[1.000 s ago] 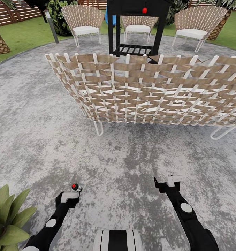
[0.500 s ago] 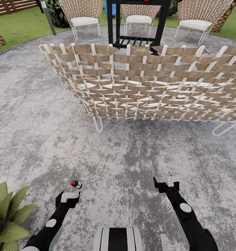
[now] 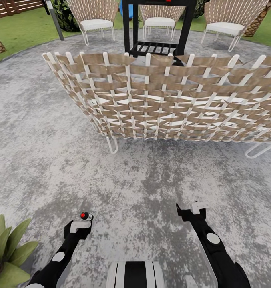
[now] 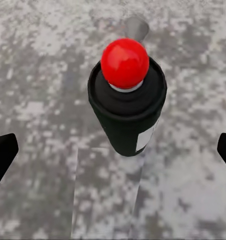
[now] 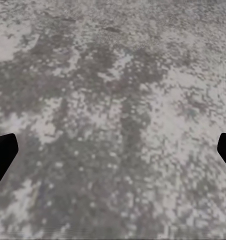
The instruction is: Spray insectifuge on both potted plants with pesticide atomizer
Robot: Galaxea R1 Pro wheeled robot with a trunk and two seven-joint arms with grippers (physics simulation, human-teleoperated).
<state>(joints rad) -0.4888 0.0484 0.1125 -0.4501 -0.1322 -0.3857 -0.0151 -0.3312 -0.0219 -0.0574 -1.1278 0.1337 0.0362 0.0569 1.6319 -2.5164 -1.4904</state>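
Pesticide atomizer, dark body with red ball tip, is upright between left gripper's fingers, red tip up. Left gripper spread wide, empty, bottle centred between its fingers. Right gripper also spread, empty, farther off. One atomizer; one potted plant beside left arm; four wicker chairs.

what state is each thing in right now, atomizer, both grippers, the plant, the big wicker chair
pesticide atomizer: upright between the left gripper's fingers, red knob up
left gripper: grip on the atomizer unclear
right gripper: open, empty
potted plant: upright on the patio edge
wicker chair: standing, back toward the robot
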